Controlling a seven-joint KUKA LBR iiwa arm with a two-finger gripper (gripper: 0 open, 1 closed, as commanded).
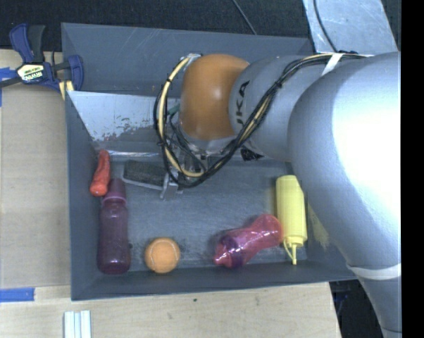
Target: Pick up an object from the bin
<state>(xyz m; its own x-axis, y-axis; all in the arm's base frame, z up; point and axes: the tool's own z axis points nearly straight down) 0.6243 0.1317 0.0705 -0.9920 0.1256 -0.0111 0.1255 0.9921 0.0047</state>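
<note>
My gripper (167, 182) reaches down under the orange wrist cover to the bin floor at the back left. A dark flat piece (143, 173) lies right at its tip; whether it is a loose thing or part of the gripper I cannot tell. Just left of it, an orange-red carrot-shaped toy (100, 174) leans against the left wall. A dark purple bottle (114, 229) lies below the toy along that wall. None of these is visibly between the fingers.
Along the front wall lie an orange ball (162, 254) and a pink bottle with a purple cap (248, 240). A yellow squeeze bottle (291, 213) lies at the right, nozzle toward the front. The big grey arm covers the bin's right and back.
</note>
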